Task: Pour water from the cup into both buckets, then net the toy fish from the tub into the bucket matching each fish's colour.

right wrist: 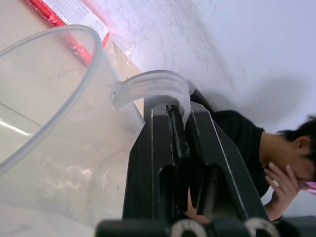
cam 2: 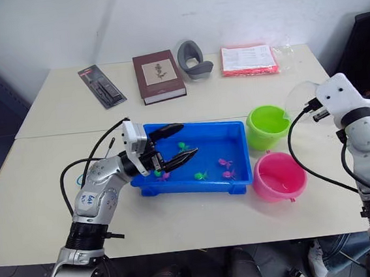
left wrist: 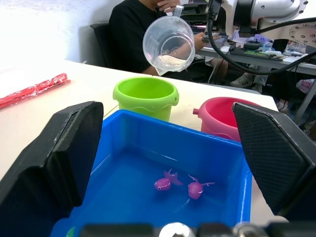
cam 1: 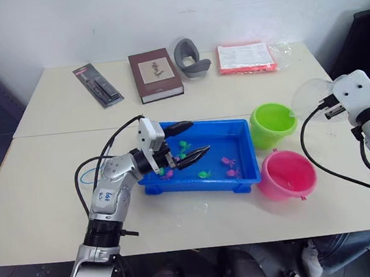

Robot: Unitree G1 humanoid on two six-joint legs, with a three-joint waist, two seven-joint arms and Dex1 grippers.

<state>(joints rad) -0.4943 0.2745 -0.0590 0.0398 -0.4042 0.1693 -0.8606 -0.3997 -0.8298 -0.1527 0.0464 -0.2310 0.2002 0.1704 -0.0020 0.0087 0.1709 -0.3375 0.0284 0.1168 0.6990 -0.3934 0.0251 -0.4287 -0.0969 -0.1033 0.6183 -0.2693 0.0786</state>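
Here your left gripper (cam 1: 184, 142) hangs wide open and empty over the blue tub (cam 1: 240, 133), where you can count about seven toy fish (cam 1: 228, 162); at three o'clock sit two buckets, pink (cam 1: 287, 175) then green (cam 1: 272, 123), beyond which your right gripper (right wrist: 178, 129) clamps the tilted cup (cam 1: 309, 98) by its handle.

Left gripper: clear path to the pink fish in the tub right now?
Probably yes. The left gripper hangs open over the blue tub, and the two pink fish lie ahead of its fingers with nothing between. No net in it, though.
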